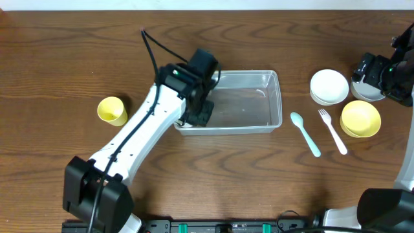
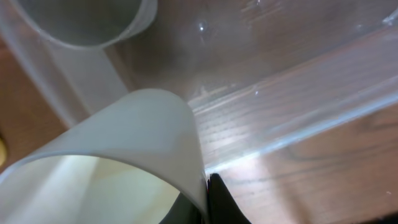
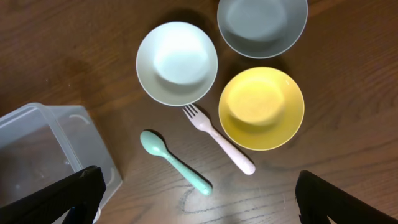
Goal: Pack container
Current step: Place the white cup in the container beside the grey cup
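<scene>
The clear plastic container (image 1: 259, 103) lies at the table's middle. My left gripper (image 1: 197, 111) is above its left end, shut on the rim of a pale white cup (image 2: 124, 149). A grey cup (image 2: 87, 22) stands in the container's corner just beyond it. The container's clear wall (image 2: 298, 106) runs across the left wrist view. My right gripper (image 1: 378, 74) hangs open and empty above the bowls at the far right; its spread fingers (image 3: 199, 198) frame the table. The container's right end also shows in the right wrist view (image 3: 43, 146).
A yellow cup (image 1: 112, 110) stands left of the container. To its right are a white bowl (image 1: 329, 87), a yellow bowl (image 1: 360, 118), a grey bowl (image 3: 262, 25), a teal spoon (image 1: 305, 133) and a pale pink fork (image 1: 332, 131).
</scene>
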Controlling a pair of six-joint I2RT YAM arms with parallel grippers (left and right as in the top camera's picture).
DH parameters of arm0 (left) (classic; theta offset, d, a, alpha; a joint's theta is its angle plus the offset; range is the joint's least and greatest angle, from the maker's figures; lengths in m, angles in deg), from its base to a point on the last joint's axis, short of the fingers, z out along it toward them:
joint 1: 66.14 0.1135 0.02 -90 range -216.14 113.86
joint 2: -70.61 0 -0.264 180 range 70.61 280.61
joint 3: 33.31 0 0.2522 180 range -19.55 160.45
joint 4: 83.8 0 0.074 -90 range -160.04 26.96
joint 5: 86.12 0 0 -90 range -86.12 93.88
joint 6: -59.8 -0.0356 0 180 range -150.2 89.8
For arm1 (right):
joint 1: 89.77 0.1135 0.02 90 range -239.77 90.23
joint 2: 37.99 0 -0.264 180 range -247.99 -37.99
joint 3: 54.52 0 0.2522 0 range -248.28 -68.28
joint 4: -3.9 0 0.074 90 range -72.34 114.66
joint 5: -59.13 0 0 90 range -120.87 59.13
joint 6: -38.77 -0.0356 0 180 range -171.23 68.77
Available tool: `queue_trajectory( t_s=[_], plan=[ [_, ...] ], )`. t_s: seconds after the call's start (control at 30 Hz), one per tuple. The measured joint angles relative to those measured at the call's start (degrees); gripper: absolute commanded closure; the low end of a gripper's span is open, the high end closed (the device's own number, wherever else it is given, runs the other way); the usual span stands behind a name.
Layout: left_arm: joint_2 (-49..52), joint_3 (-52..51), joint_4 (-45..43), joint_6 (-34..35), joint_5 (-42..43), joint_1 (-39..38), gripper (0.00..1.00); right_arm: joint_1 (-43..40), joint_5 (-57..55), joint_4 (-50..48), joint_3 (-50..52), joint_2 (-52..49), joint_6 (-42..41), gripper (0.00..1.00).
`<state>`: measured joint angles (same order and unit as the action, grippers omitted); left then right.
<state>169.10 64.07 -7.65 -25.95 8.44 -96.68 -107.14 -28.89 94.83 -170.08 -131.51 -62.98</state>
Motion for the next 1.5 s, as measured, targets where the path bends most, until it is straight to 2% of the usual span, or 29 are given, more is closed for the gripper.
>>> queue_trajectory(
  t_s=[0.33, 0.67, 0.73, 0.83, 0.9, 1.07, 1.23, 1.4, 1.5],
  plan=[
    [0.9, -5.5, -8.5, -1.3, 0.0, 0.0, 0.94, 0.0, 0.0, 0.3, 0.0, 0.0, 0.0, 0.01],
    [7.6, -5.5, -10.0, -1.3, 0.0, 0.0, 0.94, 0.0, 0.0, 0.8, 0.0, 0.0, 0.0, 0.01],
    [7.9, -5.5, -10.3, -1.6, -0.1, 0.0, 0.83, 0.0, 0.0, 0.8, 0.0, 0.0, 0.0, 0.01],
    [7.9, -5.5, -10.3, -2.0, -0.4, 0.0, 0.46, 0.0, 0.0, 0.8, 0.0, 0.0, 0.0, 0.01],
    [7.9, -5.5, -10.3, -2.3, -0.5, 0.1, 0.33, 0.0, 0.0, 0.8, 0.0, 0.0, 0.0, 0.01],
    [7.9, -3.5, -6.3, -3.3, -0.8, 0.1, 0.29, 0.0, 0.0, 0.9, 0.0, 0.0, 0.0, 0.01],
    [6.8, 6.2, 0.2, -4.3, -4.4, 0.2, 0.25, 0.0, 0.0, 0.9, 0.0, 0.0, 0.2, 0.01],
    [-1.4, 16.0, 2.0, -4.6, -9.6, 2.3, 0.22, 0.0, 0.0, 0.8, 0.0, 0.0, 0.2, 0.01],
    [-7.9, 18.5, 2.8, -3.9, -11.4, 7.6, 0.22, 0.0, 0.0, 0.7, 0.0, 0.0, 0.2, 0.01]
  ],
)
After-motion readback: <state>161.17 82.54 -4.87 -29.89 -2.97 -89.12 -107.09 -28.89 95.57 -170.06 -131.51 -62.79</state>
